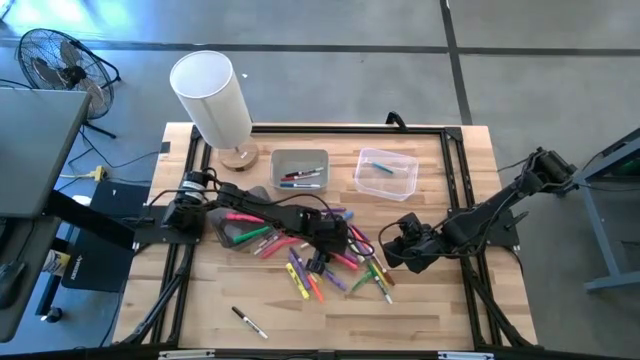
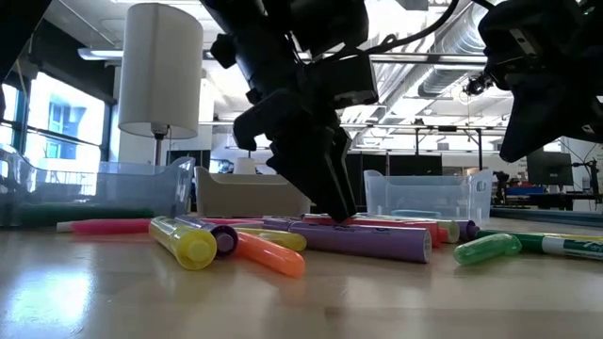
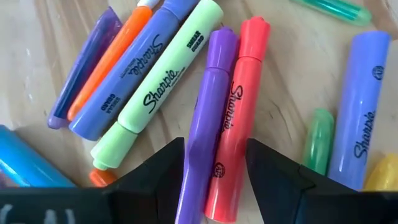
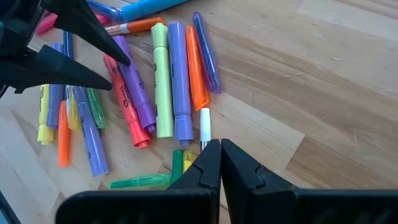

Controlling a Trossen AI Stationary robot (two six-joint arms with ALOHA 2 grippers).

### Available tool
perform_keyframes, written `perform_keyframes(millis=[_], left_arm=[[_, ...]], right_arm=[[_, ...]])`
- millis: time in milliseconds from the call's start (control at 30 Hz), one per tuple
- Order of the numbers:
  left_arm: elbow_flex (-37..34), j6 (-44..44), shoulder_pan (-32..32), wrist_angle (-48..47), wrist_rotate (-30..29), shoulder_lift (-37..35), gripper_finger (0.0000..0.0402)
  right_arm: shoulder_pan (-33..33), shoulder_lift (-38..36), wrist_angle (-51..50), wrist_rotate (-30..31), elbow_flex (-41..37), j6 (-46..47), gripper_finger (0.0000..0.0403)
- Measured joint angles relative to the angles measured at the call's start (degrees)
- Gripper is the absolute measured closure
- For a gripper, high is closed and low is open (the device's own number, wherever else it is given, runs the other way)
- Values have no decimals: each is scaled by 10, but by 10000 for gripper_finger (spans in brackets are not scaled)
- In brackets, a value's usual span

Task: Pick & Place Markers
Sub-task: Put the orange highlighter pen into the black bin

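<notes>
a: what is the left gripper (image 3: pixel 214 168) doing?
b: its fingers are standing wide, straddling a purple marker (image 3: pixel 208 118) and a red marker (image 3: pixel 239 118) in the pile at table centre; their lower ends are hidden.
a: and the right gripper (image 4: pixel 219 163)?
b: hovering pinched together, empty.

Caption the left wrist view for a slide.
Open left gripper straddling a purple highlighter and a red highlighter lying side by side on the wooden table.

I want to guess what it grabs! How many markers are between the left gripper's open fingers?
2: a purple marker and a red marker lie side by side, touching, between the fingers of the left gripper. Others lie outside the fingers; any underneath would be hidden.
</notes>
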Motion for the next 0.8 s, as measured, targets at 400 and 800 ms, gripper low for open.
perform_keyframes(millis=[400,800], left_arm=[[0,-41,-1,-11,26,0,236],[25,-64,-12,-42,14,0,236]], right_arm=[[0,0,0,0,0,0,403],[0,0,5,0,0,0,403]])
